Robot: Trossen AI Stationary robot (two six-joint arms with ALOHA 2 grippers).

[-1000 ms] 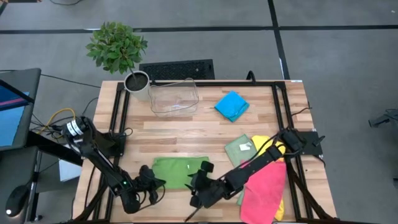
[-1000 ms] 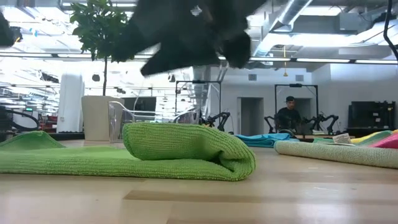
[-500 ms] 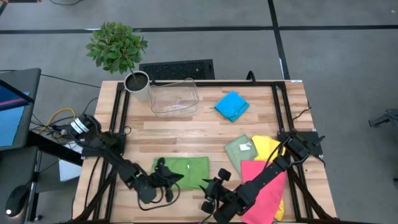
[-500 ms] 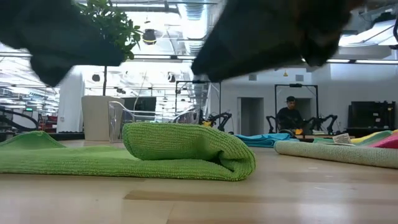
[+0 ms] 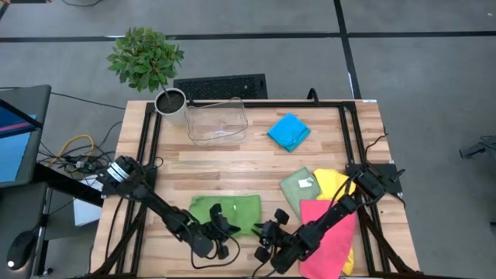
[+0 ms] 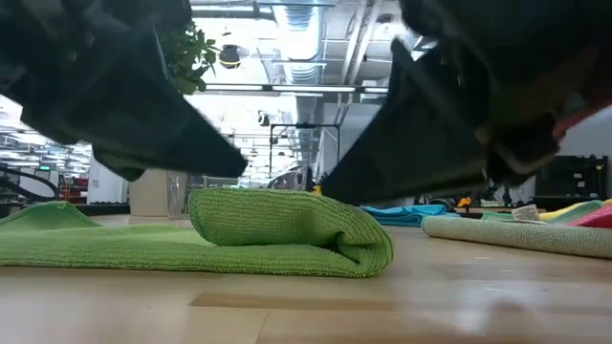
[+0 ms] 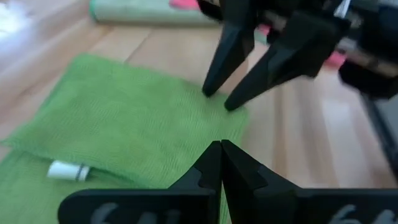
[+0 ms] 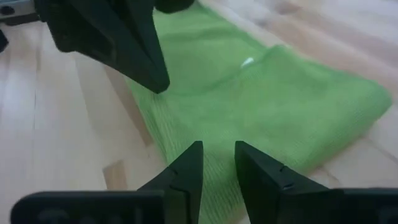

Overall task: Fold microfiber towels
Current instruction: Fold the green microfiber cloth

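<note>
The bright green towel [image 5: 226, 211] lies near the table's front edge, its right part folded over in a thick roll [image 6: 287, 229] and a flat layer running left. It carries a small white tag [image 7: 68, 170]. My left gripper [image 7: 221, 149] is shut and hovers just above the towel's near edge. My right gripper [image 8: 217, 152] stands beside it at the towel's near right corner [image 7: 239, 115], its fingers a narrow gap apart perhaps with the towel's edge between them. Blue [image 5: 288, 132], sage [image 5: 297, 186], yellow [image 5: 335, 181] and pink [image 5: 329, 231] towels lie on the table's right half. My right gripper slants down from the near right over the green towel's near right corner [image 7: 239, 115]. Whether its fingertips [image 7: 208, 92] touch the cloth, I cannot tell.
A clear plastic bin [image 5: 217, 121] stands at the back, with a potted plant [image 5: 147, 60] to its left at the far corner. Bare wood lies between the bin and the green towel. A person sits in the room far behind [image 6: 442, 177].
My left gripper has swung along the front edge toward the table's right and now sits over the green towel's near edge. My right gripper has drawn back toward the near right and come down beside the towel's corner. The towel has not moved.
</note>
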